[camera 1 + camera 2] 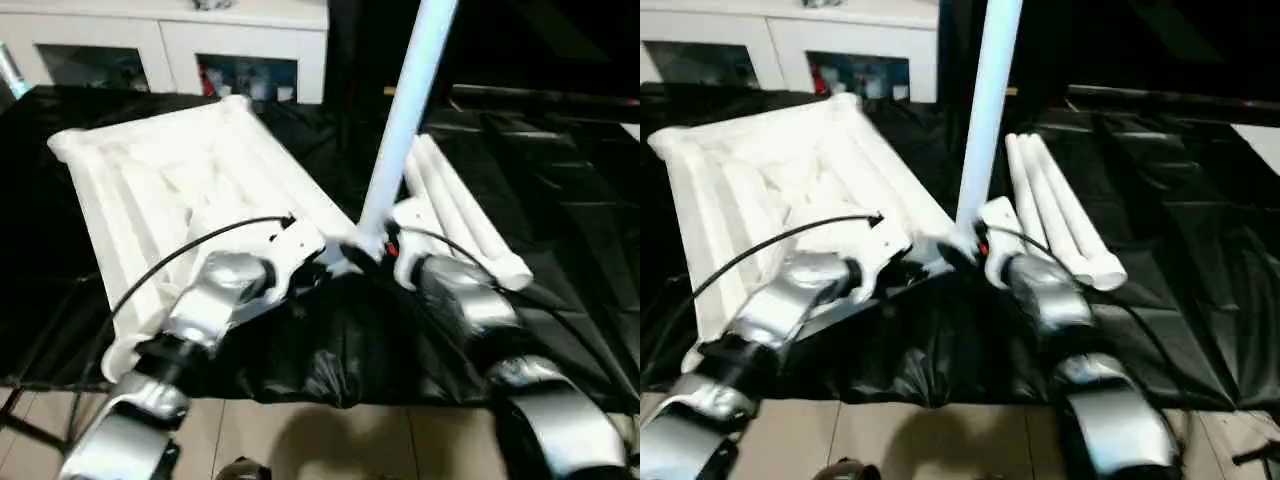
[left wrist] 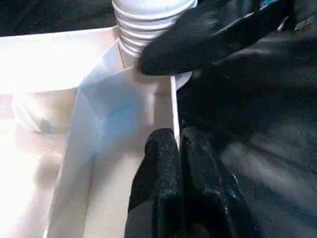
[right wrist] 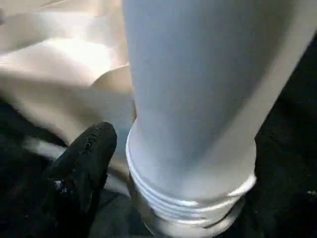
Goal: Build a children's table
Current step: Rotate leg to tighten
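The white table top (image 1: 180,170) lies upside down on a black cloth. One white leg (image 1: 405,110) stands upright with its ribbed end (image 2: 148,25) in the near right corner socket. My left gripper (image 2: 179,144) is shut on the top's thin rim (image 2: 173,99) just beside that socket. My right gripper (image 1: 375,250) sits at the leg's base, open. One of its black fingers (image 3: 89,153) stands beside the ribbed end (image 3: 198,198), and its other finger is hidden behind the leg. More white legs (image 1: 465,220) lie side by side on the cloth to the right.
The black cloth (image 1: 560,180) covers the work surface and hangs over its near edge above a tiled floor (image 1: 300,440). A white cabinet with glass doors (image 1: 170,40) stands at the back left.
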You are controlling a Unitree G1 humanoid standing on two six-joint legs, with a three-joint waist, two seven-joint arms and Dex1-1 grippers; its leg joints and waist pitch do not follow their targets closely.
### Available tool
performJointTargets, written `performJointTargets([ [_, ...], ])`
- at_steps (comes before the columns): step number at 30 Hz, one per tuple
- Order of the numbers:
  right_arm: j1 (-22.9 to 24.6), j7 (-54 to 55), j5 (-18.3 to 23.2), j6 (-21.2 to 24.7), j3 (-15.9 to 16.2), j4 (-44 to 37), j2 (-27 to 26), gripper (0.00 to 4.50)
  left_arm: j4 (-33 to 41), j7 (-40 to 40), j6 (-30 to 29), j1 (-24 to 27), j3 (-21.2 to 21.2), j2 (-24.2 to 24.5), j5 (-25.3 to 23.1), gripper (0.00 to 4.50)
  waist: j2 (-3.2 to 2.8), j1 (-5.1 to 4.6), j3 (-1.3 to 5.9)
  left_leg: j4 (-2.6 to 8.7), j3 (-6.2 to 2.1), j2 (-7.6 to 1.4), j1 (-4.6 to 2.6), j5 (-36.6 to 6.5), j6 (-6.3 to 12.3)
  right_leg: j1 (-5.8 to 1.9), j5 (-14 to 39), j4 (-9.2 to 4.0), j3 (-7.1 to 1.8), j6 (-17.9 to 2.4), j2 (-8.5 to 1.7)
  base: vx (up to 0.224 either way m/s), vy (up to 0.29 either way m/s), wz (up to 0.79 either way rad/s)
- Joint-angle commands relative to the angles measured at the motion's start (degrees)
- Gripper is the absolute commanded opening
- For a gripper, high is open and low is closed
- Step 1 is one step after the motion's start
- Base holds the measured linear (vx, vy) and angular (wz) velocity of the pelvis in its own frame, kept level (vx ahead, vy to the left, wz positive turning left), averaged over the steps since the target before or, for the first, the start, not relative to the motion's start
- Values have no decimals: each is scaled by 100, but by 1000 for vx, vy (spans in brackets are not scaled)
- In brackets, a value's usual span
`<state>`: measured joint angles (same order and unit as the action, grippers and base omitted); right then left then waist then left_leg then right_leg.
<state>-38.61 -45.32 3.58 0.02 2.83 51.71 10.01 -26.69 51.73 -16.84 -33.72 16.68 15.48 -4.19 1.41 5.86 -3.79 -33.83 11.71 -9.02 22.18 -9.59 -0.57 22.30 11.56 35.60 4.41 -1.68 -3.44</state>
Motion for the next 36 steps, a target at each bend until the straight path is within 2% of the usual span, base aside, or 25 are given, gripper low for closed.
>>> performJointTargets([
  [1, 98, -581, -37, 20, 360, -143, -121, 396, 364, 330, 402, -67, 201, -174, 305, 0, -17, 17, 402, 380, -250, -535, -150, -1100, 262, -231, 791, -451, -380, -1314, -681, 0, 0, 0],
  [5, 301, -1426, 117, 76, 492, -570, 207, 396, 490, 852, 478, 10, 213, 54, 481, 0, -12, 97, 385, 399, -250, -564, -160, -1288, 187, -221, 1178, -468, -380, -1229, -676, 0, 0, 0],
  [6, 455, -1943, 207, 112, 618, -900, 413, 396, 532, 1148, 535, 58, 214, 219, 515, 0, -12, 110, 382, 402, -255, -560, -175, -1350, 167, -216, 1270, -484, -379, -1219, -680, 0, 0, 0],
  [8, 505, -2103, 230, 122, 652, -1002, 475, 396, 527, 1236, 574, 71, 208, 267, 518, 0, -5, 141, 380, 404, -252, -565, -168, -1354, 177, -212, 1333, -486, -383, -1166, -676, 0, 0, 0],
  [9, 568, -2292, 240, 126, 708, -1115, 548, 381, 470, 1339, 660, 73, 213, 337, 502, 0, 1, 140, 386, 405, -256, -561, -168, -1323, 169, -208, 1324, -477, -385, -1180, -685, 0, 0, 0],
  [11, 618, -2433, 242, 145, 765, -1197, 604, 381, 421, 1426, 742, 77, 223, 401, 493, 0, 0, 162, 384, 402, -255, -557, -165, -1312, 166, -208, 1392, -488, -383, -1149, -684, 0, 0, 0],
  [13, 688, -2631, 240, 188, 835, -1308, 673, 353, 368, 1529, 802, 80, 224, 475, 481, 0, 23, 172, 387, 400, -252, -557, -171, -1297, 166, -203, 1389, -487, -382, -1150, -683, 0, 0, 0],
  [15, 806, -2949, 275, 320, 932, -1523, 775, 333, 343, 1726, 792, 81, 220, 605, 516, 0, 13, 227, 391, 395, -248, -559, -175, -1201, 198, -197, 1317, -473, -382, -1137, -673, 0, 0, 0],
  [17, 825, -3003, 295, 353, 943, -1564, 786, 324, 352, 1758, 790, 84, 216, 628, 529, 0, 6, 232, 393, 396, -246, -562, -176, -1215, 195, -189, 1296, -469, -378, -1170, -682, 0, 0, 0],
  [18, 854, -3060, 326, 414, 952, -1630, 803, 324, 369, 1813, 780, 93, 214, 649, 551, 0, 37, 228, 391, 398, -246, -564, -177, -1224, 179, -190, 1310, -469, -378, -1182, -681, 0, 0, 0],
  [19, 882, -3085, 343, 451, 955, -1693, 808, 302, 387, 1859, 772, 107, 211, 669, 555, 0, 30, 238, 385, 401, -251, -561, -174, -1221, 177, -193, 1339, -470, -377, -1168, -680, 0, 0, 0],
  [23, 919, -3055, 347, 511, 957, -1756, 780, 284, 395, 1862, 776, 137, 200, 677, 539, 0, 30, 233, 385, 404, -255, -560, -175, -1281, 118, -187, 1505, -487, -382, -1135, -703, 0, 0, 0],
  [26, 866, -2481, 240, 504, 838, -1543, 539, 280, 324, 1484, 713, 119, 132, 494, 483, 0, 43, 224, 381, 404, -259, -555, -170, -1263, 107, -186, 1535, -486, -385, -1120, -704, 0, 0, 0],
  [27, 745, -1731, 111, 520, 705, -1231, 295, 280, 246, 1084, 588, 53, 67, 307, 416, 0, 47, 217, 382, 406, -259, -552, -169, -1263, 96, -186, 1550, -489, -386, -1117, -709, 0, 0, 0],
  [28, 716, -1573, 84, 529, 678, -1163, 247, 280, 230, 1003, 560, 37, 54, 271, 401, 0, 43, 157, 358, 424, -283, -543, -196, -1437, -32, -159, 1818, -527, -384, -1130, -719, 0, 0, 0],
  [29, 630, -1122, 17, 558, 605, -963, 109, 279, 175, 755, 480, -15, 21, 164, 349, 0, 43, 157, 358, 424, -283, -543, -196, -1437, -32, -159, 1818, -527, -384, -1130, -719, 0, 0, 0],
  [30, 512, -575, -48, 599, 521, -707, -60, 279, 94, 422, 378, -96, -18, 29, 264, 0, 42, 89, 340, 439, -310, -535, -198, -1643, -175, -161, 2232, -563, -381, -1059, -741, 0, 0, 0],
  [31, 472, -392, -69, 616, 493, -622, -117, 279, 66, 309, 344, -124, -30, -16, 234, 0, 48, 36, 358, 442, -324, -542, -203, -1715, -224, -167, 2279, -558, -380, -1028, -738, 0, 0, 0],
  [34, 257, 381, -12, 681, 282, -223, -439, 277, -48, -246, 113, -269, -108, -249, 107, 0, 34, -4, 359, 435, -310, -535, -217, -1792, -213, -149, 2195, -575, -405, -1010, -732, 0, 0, 0],
  [35, 103, 824, 40, 679, 160, 16, -639, 277, -98, -589, -56, -353, -179, -404, 59, 0, -9, -4, 353, 440, -318, -531, -216, -1770, -219, -145, 2137, -575, -406, -1022, -727, 0, 0, 0],
  [36, -2, 1120, 71, 675, 79, 174, -773, 277, -130, -821, -171, -409, -229, -509, 28, 0, 5, -34, 361, 448, -310, -541, -219, -1752, -253, -143, 1963, -559, -404, -1075, -711, 0, 0, 0],
])
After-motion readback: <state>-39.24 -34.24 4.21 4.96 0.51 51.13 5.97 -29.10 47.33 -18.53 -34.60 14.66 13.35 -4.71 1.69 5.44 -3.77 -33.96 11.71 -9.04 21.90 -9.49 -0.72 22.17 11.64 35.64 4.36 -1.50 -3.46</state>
